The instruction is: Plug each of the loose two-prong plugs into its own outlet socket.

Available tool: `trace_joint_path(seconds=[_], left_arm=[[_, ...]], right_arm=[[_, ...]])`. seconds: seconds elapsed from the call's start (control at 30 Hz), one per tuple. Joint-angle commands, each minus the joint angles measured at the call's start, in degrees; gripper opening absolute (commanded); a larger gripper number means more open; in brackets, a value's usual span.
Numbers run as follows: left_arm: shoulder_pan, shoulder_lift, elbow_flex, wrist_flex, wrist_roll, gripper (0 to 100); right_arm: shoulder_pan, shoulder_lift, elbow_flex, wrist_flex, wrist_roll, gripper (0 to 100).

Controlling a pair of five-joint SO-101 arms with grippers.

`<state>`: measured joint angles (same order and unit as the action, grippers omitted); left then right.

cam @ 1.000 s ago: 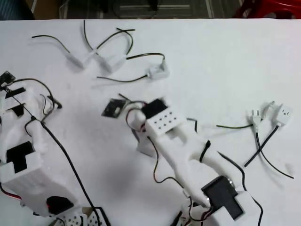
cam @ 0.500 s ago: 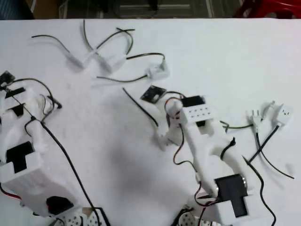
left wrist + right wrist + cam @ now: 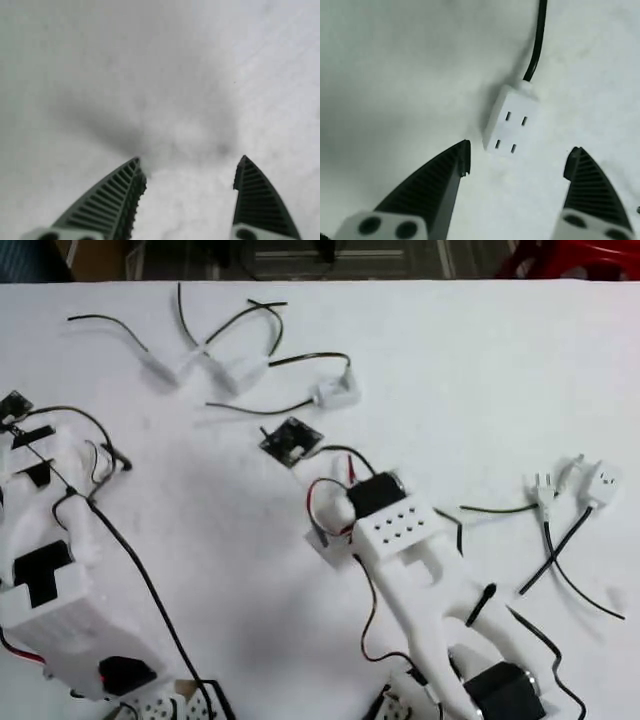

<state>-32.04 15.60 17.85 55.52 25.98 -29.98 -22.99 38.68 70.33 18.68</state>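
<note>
Socket [image 3: 511,125] just beyond right hand [image 3: 521,146], spread apart, left hand [image 3: 190,158] spread apart over table [image 3: 150,75]

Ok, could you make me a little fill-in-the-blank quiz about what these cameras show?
1. The white socket in the right wrist view has ____ slots.
2. The cord leaving it is ____ in colour.
3. The right gripper is ____, gripping nothing.
4. The left gripper, over the white table, holds ____.

Missing words: four; black; open; nothing.
</note>
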Motion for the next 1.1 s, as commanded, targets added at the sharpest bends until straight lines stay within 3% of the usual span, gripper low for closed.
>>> trace_joint_path(seconds=[0.0, 0.2, 0.37, 0.5, 0.7, 1.07], left_arm=[[0.9, -0.7, -2.4, -0.8, -0.3, 28], [0.9, -0.7, -2.4, -0.8, -0.3, 28], [0.9, -0.7, -2.3, -0.8, -0.3, 28], [0.9, -0.7, -2.2, -0.8, -0.3, 28], [0.9, -0.7, -2.2, -0.8, -0.3, 28], [0.9, -0.7, -2.1, -0.8, -0.3, 28]], right_arm=[[2.8, -1.8, 5.7, -9.5, -2.0, 30.2], [4.8, -1.8, 13.3, -17.7, -2.3, 30.2], [4.8, -1.8, 14.8, -22.4, -8.7, 30.2], [5.1, -1.7, 14.8, -23.2, -9.0, 29.6], [4.9, -1.7, 14.8, -23.2, -8.8, 17.8], [4.9, 9.0, 12.7, -27.2, -8.6, 17.6]])
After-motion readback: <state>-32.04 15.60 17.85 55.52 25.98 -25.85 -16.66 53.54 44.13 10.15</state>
